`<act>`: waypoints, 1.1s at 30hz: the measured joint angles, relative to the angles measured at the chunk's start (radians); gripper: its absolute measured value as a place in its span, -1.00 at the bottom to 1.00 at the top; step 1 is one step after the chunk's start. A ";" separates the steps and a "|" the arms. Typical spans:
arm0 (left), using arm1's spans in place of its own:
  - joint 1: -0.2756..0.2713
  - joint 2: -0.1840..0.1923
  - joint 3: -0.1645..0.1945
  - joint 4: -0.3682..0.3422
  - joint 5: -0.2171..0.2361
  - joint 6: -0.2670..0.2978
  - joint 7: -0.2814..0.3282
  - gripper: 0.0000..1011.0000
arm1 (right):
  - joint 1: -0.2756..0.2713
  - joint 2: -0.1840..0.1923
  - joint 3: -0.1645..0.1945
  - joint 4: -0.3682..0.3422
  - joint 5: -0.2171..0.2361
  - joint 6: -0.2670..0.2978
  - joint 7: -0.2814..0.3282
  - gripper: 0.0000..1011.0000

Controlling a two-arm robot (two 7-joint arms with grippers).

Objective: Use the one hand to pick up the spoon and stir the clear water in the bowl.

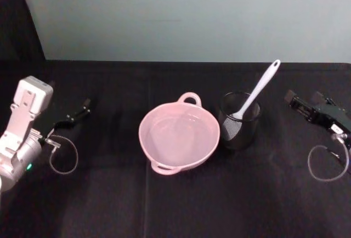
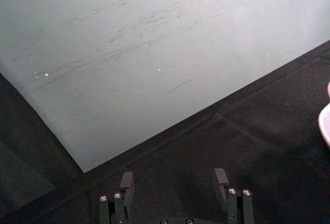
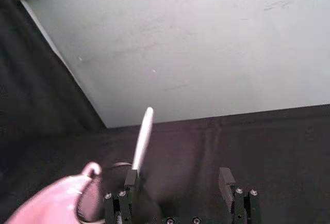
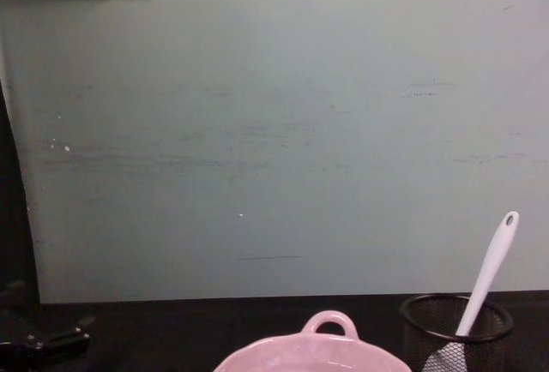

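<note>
The pale pink bowl [image 1: 179, 136] sits mid-table with a loop handle at its far rim, and faint glints mark the clear water [image 1: 181, 128] inside. To its right the white spoon [image 1: 258, 90] stands head-down in a black wire-mesh cup [image 1: 239, 122], its handle leaning up and right. My right gripper [image 1: 303, 96] is moving, open, above the table to the right of the cup, apart from it; the right wrist view shows its fingers [image 3: 225, 178] spread, with the spoon [image 3: 143, 139] ahead. My left gripper [image 1: 82, 109] hangs open at the table's left, far from the bowl. In the chest view the bowl [image 4: 317, 357] and spoon [image 4: 489, 273] show low.
A black cloth covers the table [image 1: 109, 194]. A pale green wall [image 1: 192, 13] stands behind it. Grey cable loops hang by each wrist, left [image 1: 63, 158] and right [image 1: 323, 166]. The bowl's pink edge [image 2: 325, 123] shows in the left wrist view.
</note>
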 joint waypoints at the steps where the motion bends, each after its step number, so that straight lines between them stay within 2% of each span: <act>1: 0.000 0.000 0.000 0.000 0.000 0.000 0.000 1.00 | 0.008 0.004 -0.009 0.007 -0.031 0.000 -0.011 0.98; 2: 0.000 0.000 0.000 0.000 0.000 0.000 0.000 1.00 | 0.008 0.004 -0.009 0.007 -0.031 0.000 -0.011 0.98; 4: 0.000 0.000 0.000 0.000 0.000 0.000 0.000 1.00 | 0.037 0.011 -0.037 0.026 -0.110 0.009 -0.047 0.98; 8: 0.000 0.000 0.000 0.000 0.000 0.000 0.000 1.00 | 0.072 0.011 -0.068 0.048 -0.182 0.029 -0.082 0.98; 10: 0.000 0.000 0.000 0.000 0.000 0.000 0.000 1.00 | 0.113 0.013 -0.105 0.064 -0.266 0.058 -0.119 0.98; 14: 0.000 0.000 0.000 0.000 0.000 0.000 0.000 1.00 | 0.162 0.010 -0.145 0.089 -0.340 0.072 -0.137 0.98; 15: 0.000 0.000 0.000 0.000 0.000 0.000 0.000 1.00 | 0.185 0.003 -0.160 0.106 -0.374 0.070 -0.140 0.98; 17: 0.000 0.000 0.000 0.000 0.000 0.000 0.000 1.00 | 0.207 -0.004 -0.173 0.125 -0.404 0.064 -0.141 0.98; 18: 0.000 0.000 0.000 0.000 0.000 0.000 0.000 1.00 | 0.216 -0.008 -0.179 0.133 -0.416 0.059 -0.140 0.98; 20: 0.000 0.000 0.000 0.000 0.000 0.000 0.000 1.00 | 0.256 -0.026 -0.204 0.180 -0.468 0.029 -0.133 0.98; 24: 0.000 0.000 0.000 0.000 0.000 0.000 0.000 1.00 | 0.291 -0.048 -0.227 0.242 -0.515 -0.034 -0.109 0.98; 26: 0.000 0.000 0.000 0.000 0.000 0.000 0.000 1.00 | 0.319 -0.072 -0.245 0.306 -0.551 -0.095 -0.089 0.98; 33: 0.000 0.000 0.000 0.000 0.000 0.000 0.000 1.00 | 0.345 -0.123 -0.255 0.403 -0.584 -0.151 -0.082 0.98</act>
